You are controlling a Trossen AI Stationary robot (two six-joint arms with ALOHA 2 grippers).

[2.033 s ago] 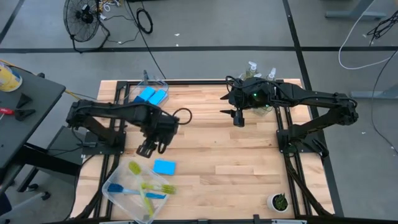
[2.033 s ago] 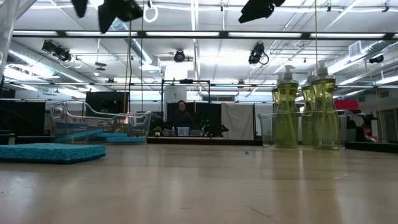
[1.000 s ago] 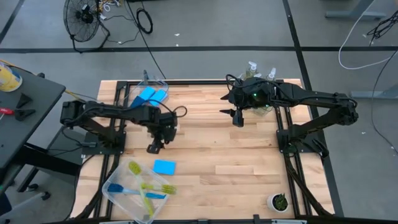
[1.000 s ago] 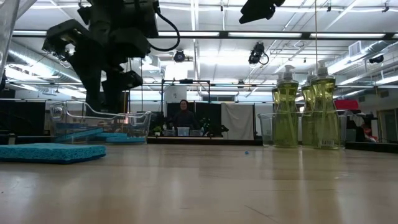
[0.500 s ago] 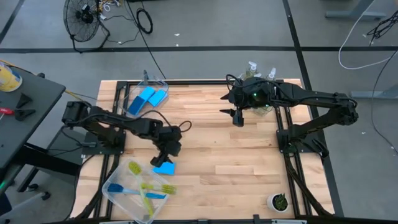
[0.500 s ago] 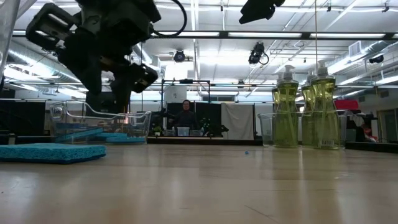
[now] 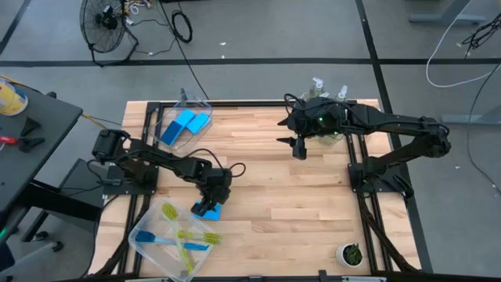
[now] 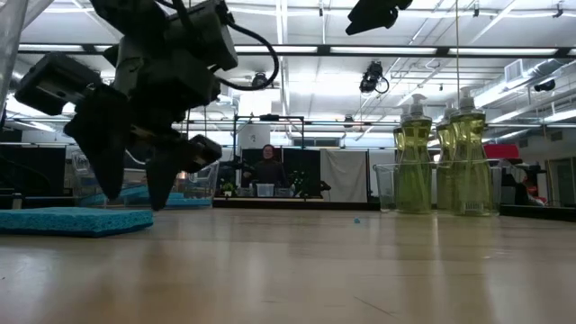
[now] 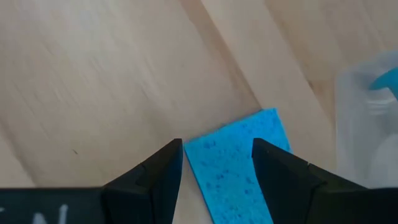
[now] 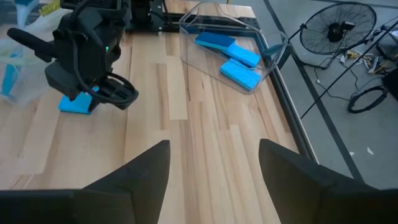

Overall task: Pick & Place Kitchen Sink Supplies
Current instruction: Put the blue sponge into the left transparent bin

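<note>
So from the high view, the left gripper [image 7: 210, 205] is parked right over the loose blue sponge [image 7: 213, 210] in the near-left part of the table [image 7: 266, 188], and the right gripper [image 7: 298, 149] is way off on the far right by the soap bottles [image 7: 329, 92], so the left arm is clearly the nearer one. The sponge's long axis looks roughly left-right, though the gripper covers most of it; the brush bin [image 7: 149, 235] sits just near-left of it, with open wood on the right. The sponge bin [image 7: 188, 121] with three sponges is at the far left, probably where this goes. Low view: the left gripper's fingers point down at the sponge's right end, spread apart and empty, tips seemingly just above the wood. Left wrist view is the useful one: the left finger is at the sponge's left edge, the right finger's tip over the sponge itself, not pinching yet. I'd guess straight down and close. Right wrist view: its own fingers are spread and holding nothing, hanging over bare wood, well apart from everything.
</note>
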